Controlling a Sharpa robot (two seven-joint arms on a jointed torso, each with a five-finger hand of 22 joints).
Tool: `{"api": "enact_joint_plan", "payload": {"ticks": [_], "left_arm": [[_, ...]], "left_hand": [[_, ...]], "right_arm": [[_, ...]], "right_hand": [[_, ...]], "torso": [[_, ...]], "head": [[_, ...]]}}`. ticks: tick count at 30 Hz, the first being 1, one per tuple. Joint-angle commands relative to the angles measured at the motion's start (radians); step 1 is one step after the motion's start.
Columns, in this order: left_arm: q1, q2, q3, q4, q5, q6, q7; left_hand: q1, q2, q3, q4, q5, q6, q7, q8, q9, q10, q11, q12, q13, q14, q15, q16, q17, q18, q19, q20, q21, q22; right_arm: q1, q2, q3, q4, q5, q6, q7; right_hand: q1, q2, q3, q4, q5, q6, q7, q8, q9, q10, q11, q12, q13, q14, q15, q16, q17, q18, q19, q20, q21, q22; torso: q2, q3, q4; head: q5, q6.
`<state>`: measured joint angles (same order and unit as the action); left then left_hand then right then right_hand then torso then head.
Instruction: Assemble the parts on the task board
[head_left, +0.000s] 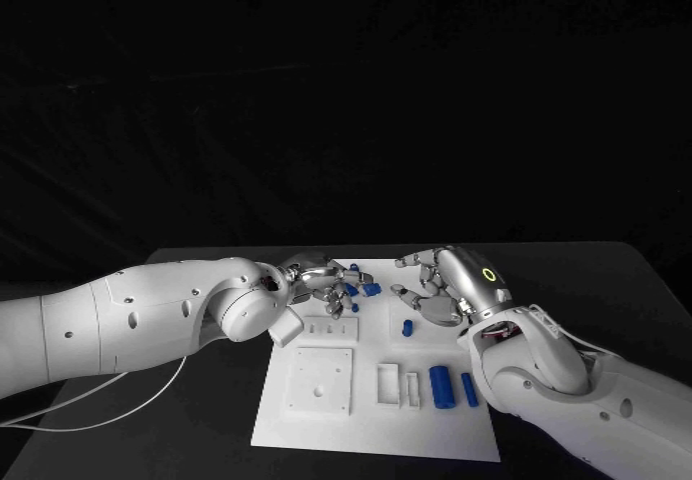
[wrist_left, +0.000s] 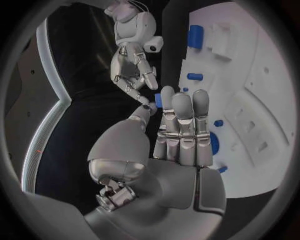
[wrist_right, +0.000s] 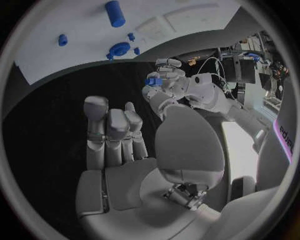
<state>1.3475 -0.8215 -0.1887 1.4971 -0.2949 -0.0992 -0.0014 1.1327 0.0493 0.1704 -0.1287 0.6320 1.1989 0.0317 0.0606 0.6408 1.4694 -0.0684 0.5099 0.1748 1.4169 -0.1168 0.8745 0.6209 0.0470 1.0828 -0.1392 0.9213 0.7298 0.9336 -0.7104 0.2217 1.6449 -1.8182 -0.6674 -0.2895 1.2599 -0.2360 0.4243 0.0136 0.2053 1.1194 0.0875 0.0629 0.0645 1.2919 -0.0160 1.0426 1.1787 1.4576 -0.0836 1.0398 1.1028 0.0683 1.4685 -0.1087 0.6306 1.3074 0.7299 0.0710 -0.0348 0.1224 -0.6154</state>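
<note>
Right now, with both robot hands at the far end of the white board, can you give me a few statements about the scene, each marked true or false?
1. The left robot hand pinches a small blue part. True.
2. The right robot hand also holds a blue part. False: it holds nothing, and its fingers are apart.
3. Two blue cylinders lie side by side on the task board. True.
4. The task board is black. False: it is white and lies on a black table.

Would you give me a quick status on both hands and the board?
Left hand pinches a blue part above the board's far end. Right hand open, holding nothing. More blue parts lie on the board. Nothing between the hands.
</note>
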Motion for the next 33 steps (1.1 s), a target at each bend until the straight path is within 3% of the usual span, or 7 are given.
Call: {"api": "enact_joint_plan", "payload": {"ticks": [1,7,11,16,20,24,33], "left_arm": [[0.002,0.002,0.005,-0.010,-0.114,0.031,0.045],[0.003,0.005,0.015,-0.039,-0.184,0.051,0.099],[0.006,0.007,0.019,-0.057,-0.230,0.065,0.162],[0.009,0.006,0.028,-0.068,-0.259,0.081,0.223],[0.010,0.006,0.031,-0.066,-0.275,0.095,0.245],[0.011,0.007,0.032,-0.058,-0.299,0.110,0.259],[0.011,0.010,0.033,-0.048,-0.318,0.133,0.266]], "left_hand": [[0.013,0.004,0.146,-0.152,-0.001,0.013,-0.009,0.004,-0.001,0.047,-0.009,0.005,-0.001,0.002,-0.008,0.000,0.001,0.012,-0.006,-0.004,0.006,0.001],[0.016,0.005,0.144,-0.150,-0.005,0.014,-0.009,0.003,-0.004,0.047,-0.009,0.004,-0.002,0.002,-0.008,0.000,0.001,0.012,-0.006,-0.003,0.006,0.001],[0.021,0.008,0.138,-0.145,-0.019,0.011,-0.008,0.003,-0.007,0.047,-0.008,0.002,-0.003,0.001,-0.006,-0.001,0.001,0.011,-0.008,-0.002,0.004,0.001],[0.027,0.006,0.132,-0.143,-0.018,0.013,-0.009,0.003,-0.011,0.047,-0.009,0.005,-0.001,0.002,-0.007,0.001,0.004,0.011,-0.008,-0.002,0.006,0.003],[0.029,0.006,0.132,-0.142,-0.018,0.013,-0.009,0.003,-0.012,0.047,-0.008,0.004,-0.002,0.001,-0.007,0.001,0.005,0.011,-0.010,-0.002,0.006,0.004],[0.031,0.005,0.130,-0.140,-0.018,0.013,-0.008,0.003,-0.014,0.047,-0.008,0.004,-0.002,0.000,-0.006,0.002,0.006,0.011,-0.012,-0.002,0.007,0.006],[0.032,0.005,0.130,-0.140,-0.018,0.013,-0.008,0.003,-0.015,0.047,-0.008,0.003,-0.002,-0.001,-0.006,0.003,0.007,0.011,-0.013,-0.001,0.007,0.006]], "right_arm": [[0.000,-0.013,0.010,-0.002,0.265,0.108,0.063],[0.020,-0.047,0.033,-0.007,0.689,0.301,0.079],[0.044,-0.058,0.037,-0.022,0.892,0.389,0.042],[0.068,-0.065,0.038,-0.048,1.134,0.481,-0.036],[0.076,-0.064,0.038,-0.061,1.279,0.526,-0.078],[0.081,-0.061,0.038,-0.071,1.407,0.563,-0.100],[0.085,-0.056,0.037,-0.083,1.527,0.609,-0.105]], "right_hand": [[0.002,0.020,-0.004,0.005,0.020,0.009,-0.004,-0.001,0.000,-0.005,-0.001,0.009,0.005,-0.004,0.002,0.005,0.004,0.016,0.050,0.006,0.004,0.054],[-0.008,0.080,-0.060,-0.013,0.117,0.013,-0.005,0.000,0.003,0.005,-0.002,0.052,0.036,-0.004,0.002,0.013,0.013,0.024,0.049,0.007,-0.004,0.055],[-0.024,0.104,-0.104,-0.019,0.169,0.021,-0.009,0.000,0.005,0.010,-0.003,0.066,0.047,-0.003,0.001,0.017,0.018,0.025,0.049,0.006,-0.005,0.055],[-0.042,0.172,-0.241,-0.067,0.253,0.027,-0.013,0.003,0.013,0.018,-0.006,0.091,0.073,-0.002,0.000,0.028,0.028,0.023,0.051,0.005,0.007,0.059],[-0.057,0.190,-0.306,-0.073,0.294,0.018,-0.011,0.002,0.012,0.019,-0.004,0.093,0.078,-0.002,0.001,0.032,0.032,0.026,0.050,0.006,0.008,0.059],[-0.063,0.218,-0.381,-0.065,0.299,0.006,-0.010,0.000,0.012,0.019,-0.001,0.094,0.082,-0.002,0.003,0.034,0.034,0.028,0.050,0.008,0.010,0.060],[-0.064,0.250,-0.539,-0.022,0.294,-0.011,-0.006,0.000,0.013,0.017,0.004,0.092,0.082,-0.002,0.006,0.035,0.036,0.031,0.050,0.012,0.007,0.060]], "torso": [[-0.001,-0.0021,-0.0003],[-0.001,-0.0025,-0.0018],[-0.002,-0.0031,-0.0004],[-0.001,-0.0026,-0.0004],[0.000,-0.0027,0.0005],[0.000,-0.0014,0.0001],[-0.001,0.0004,-0.0007]], "head": [[0.000,-0.002],[-0.002,-0.002],[-0.005,-0.003],[-0.006,-0.002],[-0.009,-0.002],[-0.010,-0.002],[-0.010,-0.001]]}}
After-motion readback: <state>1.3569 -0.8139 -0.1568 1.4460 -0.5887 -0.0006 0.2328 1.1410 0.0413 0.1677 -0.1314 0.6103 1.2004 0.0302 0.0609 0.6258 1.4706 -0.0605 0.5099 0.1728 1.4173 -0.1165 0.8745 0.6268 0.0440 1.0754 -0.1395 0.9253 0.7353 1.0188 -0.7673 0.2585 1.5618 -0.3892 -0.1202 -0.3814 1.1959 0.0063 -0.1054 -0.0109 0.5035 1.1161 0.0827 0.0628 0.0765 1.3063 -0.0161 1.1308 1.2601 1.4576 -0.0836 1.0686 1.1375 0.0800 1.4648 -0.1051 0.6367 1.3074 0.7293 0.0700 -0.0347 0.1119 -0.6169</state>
